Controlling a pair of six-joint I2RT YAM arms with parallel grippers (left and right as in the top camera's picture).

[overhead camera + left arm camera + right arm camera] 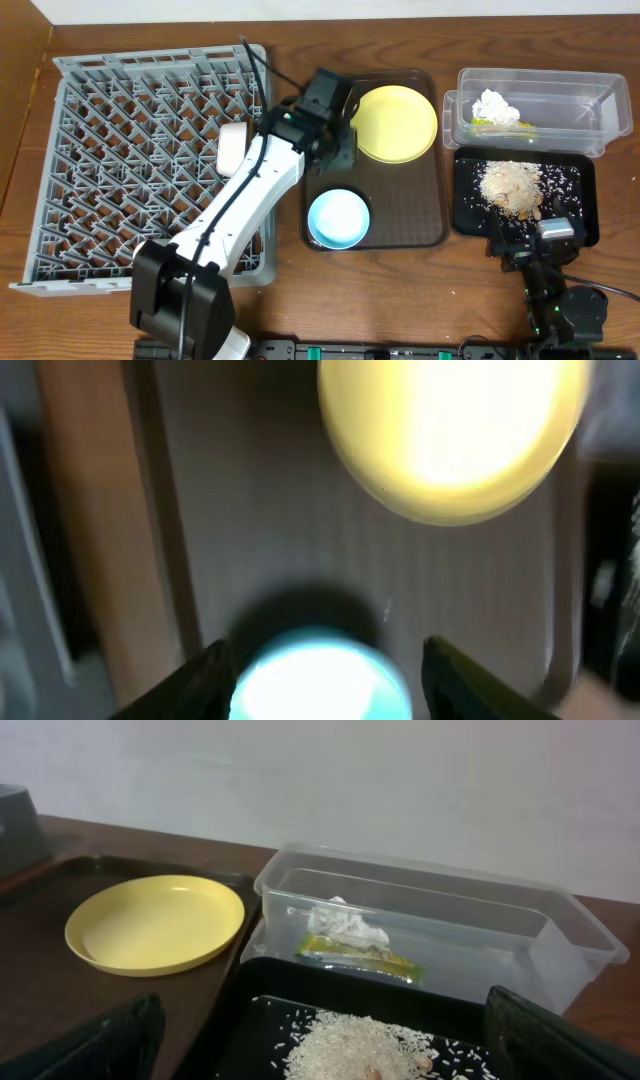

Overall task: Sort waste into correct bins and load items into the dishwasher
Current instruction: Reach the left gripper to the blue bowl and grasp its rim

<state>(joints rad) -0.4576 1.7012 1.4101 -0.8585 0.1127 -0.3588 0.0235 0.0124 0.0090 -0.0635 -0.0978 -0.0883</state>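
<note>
My left gripper (338,150) is open and empty over the dark brown serving tray (425,235), between the pale-yellow plate (396,122) and the light-blue bowl (338,218). In the blurred left wrist view the bowl (320,685) lies between the open fingers (325,655), with the plate (450,430) beyond. My right gripper (530,242) is open at the near edge of the black tray (585,200), which holds rice (510,185). The clear tub (590,105) holds tissue (497,106) and the wrapper (515,127). The chopsticks are not in view.
The grey dish rack (120,150) fills the left side; a white dish (232,148), cup or bowl, lies in it beside my left arm. The right wrist view shows the plate (155,923), tub (560,935), tissue (345,920), wrapper (365,956) and rice (360,1045).
</note>
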